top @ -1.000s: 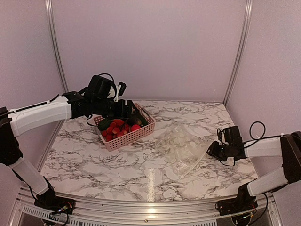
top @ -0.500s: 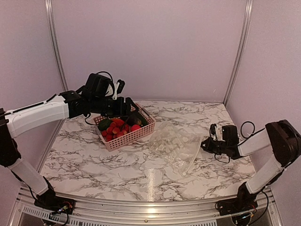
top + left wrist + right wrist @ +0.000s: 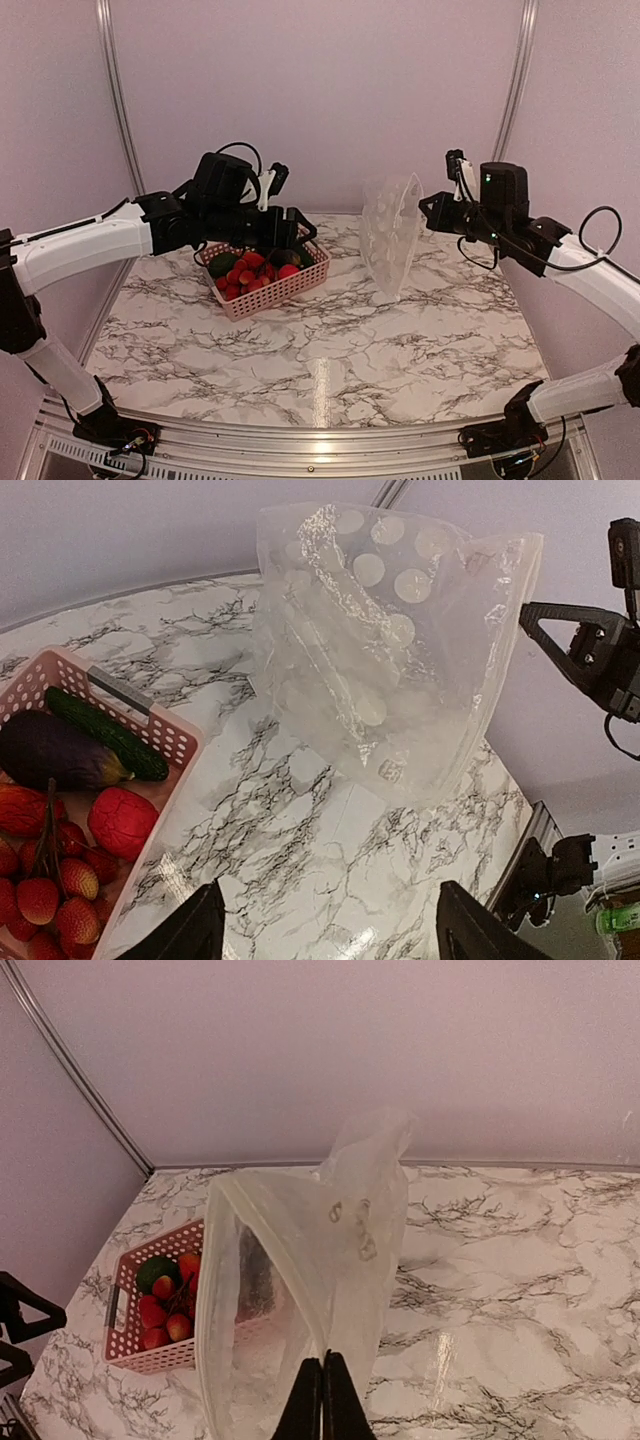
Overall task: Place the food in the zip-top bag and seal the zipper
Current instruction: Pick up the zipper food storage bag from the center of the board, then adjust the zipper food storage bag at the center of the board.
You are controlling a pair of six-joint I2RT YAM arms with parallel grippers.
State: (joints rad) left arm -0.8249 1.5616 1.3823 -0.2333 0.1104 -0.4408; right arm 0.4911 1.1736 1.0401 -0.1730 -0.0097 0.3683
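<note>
The food lies in a pink lattice basket: red pieces, a dark eggplant and a green cucumber. The zip-top bag, clear with white dots, hangs in the air right of the basket, its lower end just above the table. My right gripper is shut on its upper edge. The bag's mouth gapes toward the right wrist camera, and the zipper runs along that rim. My left gripper hovers open over the basket's right end with nothing between its fingers, facing the bag.
The marble table carries only the basket at the back left. Metal frame posts stand at the back corners against plain walls. The right gripper shows to the right of the bag in the left wrist view.
The right gripper shut on the bag's edge and lifted it off the table to hang upright near the basket. The left gripper shifted slightly right over the basket.
</note>
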